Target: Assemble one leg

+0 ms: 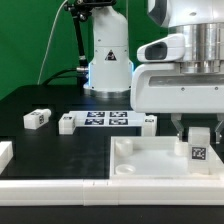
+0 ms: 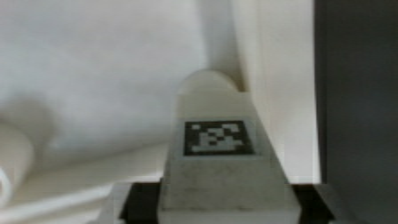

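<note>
My gripper (image 1: 196, 132) is shut on a leg (image 1: 197, 148), a small white block with a black-and-white tag facing the camera. It holds the leg upright over the exterior view's right part of the large white panel (image 1: 140, 165); I cannot tell if the leg touches the panel. In the wrist view the leg (image 2: 217, 140) stands between the dark fingers (image 2: 146, 200), with its tag in the middle and the white panel (image 2: 89, 90) behind it. Three other legs lie on the black table: one at the left (image 1: 37, 118) and two (image 1: 67, 123) (image 1: 148, 123) at the ends of the marker board.
The marker board (image 1: 107, 119) lies flat on the black table behind the panel. The robot's white base (image 1: 108, 60) stands at the back in front of a green backdrop. A white rail (image 1: 50, 188) runs along the front edge.
</note>
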